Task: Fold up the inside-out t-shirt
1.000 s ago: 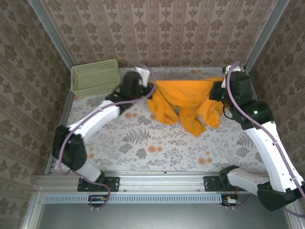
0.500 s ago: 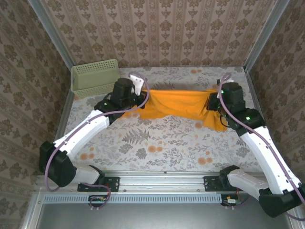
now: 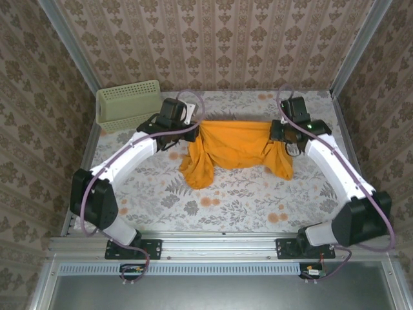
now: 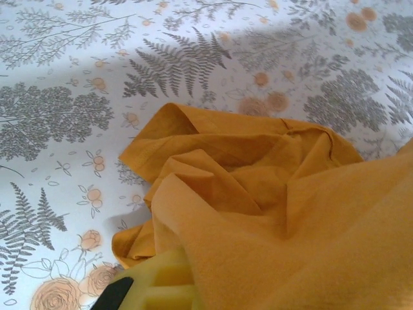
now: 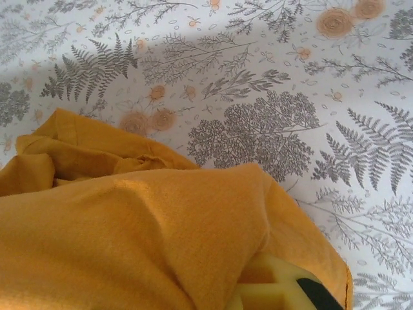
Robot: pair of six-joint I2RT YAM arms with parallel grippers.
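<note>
Where the two arms reach to the far side of the table (image 3: pixel 219 194), the shirt (image 3: pixel 232 145) stretches from the left gripper (image 3: pixel 193 127) across to the right gripper (image 3: pixel 279 132). Its far edge runs almost straight between them. A bunch of cloth sits on the near side of each gripper, and the bigger bunch is by the left one.

The left gripper is clenched on the shirt. In its wrist view the orange cloth (image 4: pixel 290 213) lies over its yellow pad (image 4: pixel 161 287) and piles up in folds just ahead of it. The right gripper's yellow pad (image 5: pixel 271 290) is under cloth (image 5: pixel 129 226) too, and I cannot tell if it is gripping or letting go.

A pale green basket (image 3: pixel 129 104) sits near the left gripper, on its outer side. I cannot see into it.

The table has a white cover with grey ferns and orange flowers. Brown patterned walls (image 3: pixel 219 45) stand close behind both grippers.
</note>
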